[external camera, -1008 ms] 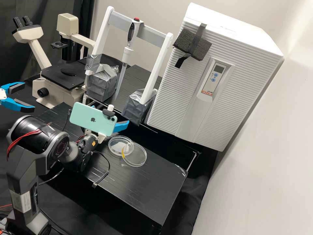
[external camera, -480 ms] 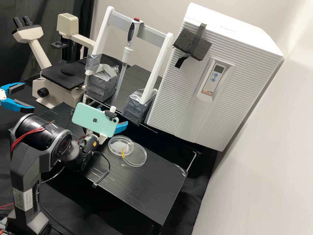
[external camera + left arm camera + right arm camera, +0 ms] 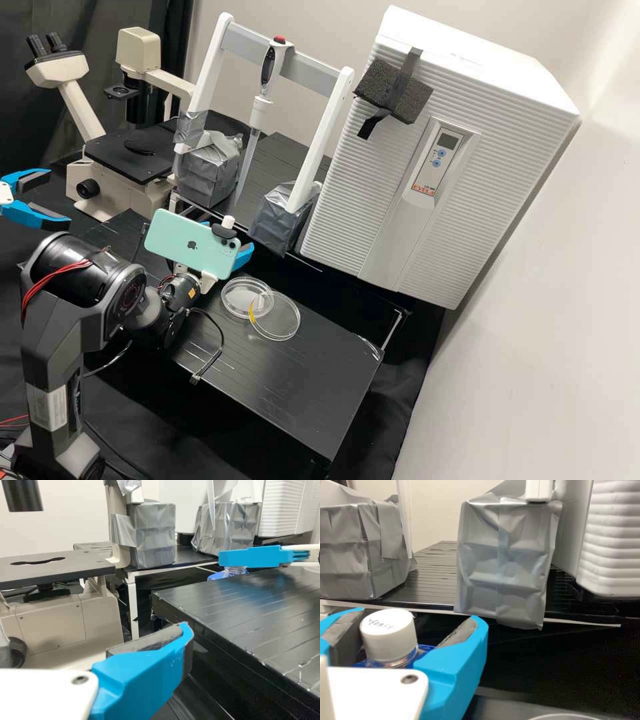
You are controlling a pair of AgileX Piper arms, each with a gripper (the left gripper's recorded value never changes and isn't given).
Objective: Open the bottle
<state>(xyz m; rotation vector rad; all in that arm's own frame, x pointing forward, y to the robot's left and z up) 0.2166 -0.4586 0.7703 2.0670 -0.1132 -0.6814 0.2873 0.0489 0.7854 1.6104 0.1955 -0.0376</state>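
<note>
A small clear bottle with a white cap (image 3: 387,631) stands at the back edge of the black platform (image 3: 287,380). In the high view its cap is hidden behind the mint phone on the right wrist. My right gripper (image 3: 412,622) is shut on the bottle just under the cap, one blue finger on each side. From the left wrist view, that gripper's finger (image 3: 260,556) crosses above the bottle (image 3: 227,573). My left gripper (image 3: 39,197) hangs open at the far left, well away from the bottle, with one of its fingers (image 3: 150,665) in the foreground.
Two clear petri dishes (image 3: 261,307) lie on the platform just right of the right gripper. A microscope (image 3: 113,153) stands behind the left gripper. A pipette stand (image 3: 267,100) with taped weights and a large white ribbed unit (image 3: 433,160) close off the back.
The right arm's elbow rose and its wrist shifted slightly. The blue finger beside the bottle drew in toward it. The left gripper stayed put.
</note>
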